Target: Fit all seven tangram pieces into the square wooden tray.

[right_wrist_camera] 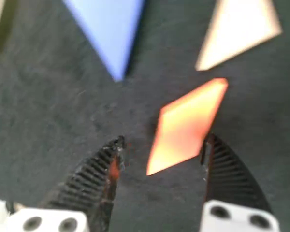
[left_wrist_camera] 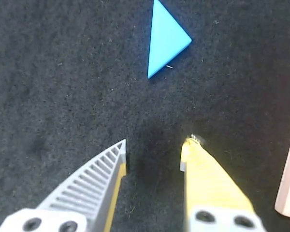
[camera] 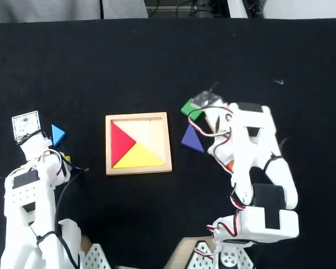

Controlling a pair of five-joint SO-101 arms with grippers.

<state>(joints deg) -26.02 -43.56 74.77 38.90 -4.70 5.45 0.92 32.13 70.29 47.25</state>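
Right gripper (right_wrist_camera: 163,142) part open, holding nothing, jaws straddling the flat orange parallelogram (right_wrist_camera: 186,125), which lies well apart from the wooden tray (camera: 138,116); risk: off-centre closing skids or twists this thin piece.

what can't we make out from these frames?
Green piece, high view: right arm covers part; shape unclear.
Orange piece, high view: mostly under that arm.
Pale triangle, right wrist view: cut by the picture's edge, blurred.
Right gripper, right wrist view: blur hides whether fingers touch the orange piece.
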